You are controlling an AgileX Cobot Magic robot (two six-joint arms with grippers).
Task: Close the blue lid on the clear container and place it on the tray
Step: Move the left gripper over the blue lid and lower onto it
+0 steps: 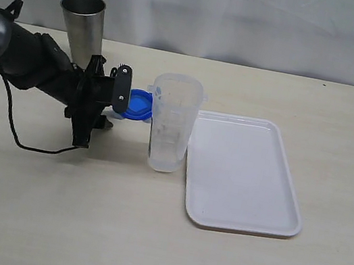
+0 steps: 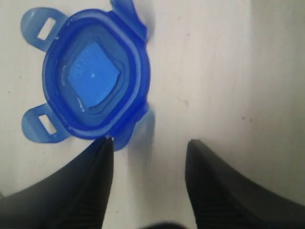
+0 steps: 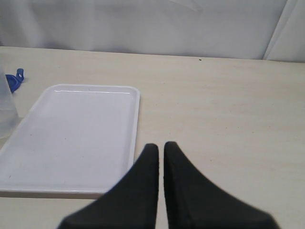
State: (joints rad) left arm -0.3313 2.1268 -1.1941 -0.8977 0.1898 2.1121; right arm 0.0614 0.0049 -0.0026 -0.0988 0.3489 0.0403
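Note:
The blue lid lies flat on the table with its flaps spread, just left of and behind the clear container, which stands upright and uncovered. My left gripper hangs over the table beside the lid, open, with only bare table between its fingers; one fingertip sits at the lid's edge. In the exterior view this gripper is right next to the lid. The white tray lies right of the container. My right gripper is shut and holds nothing, near the tray's corner.
A tall steel cup stands behind the left arm. A black cable trails from that arm across the table. A white curtain closes off the back edge of the table.

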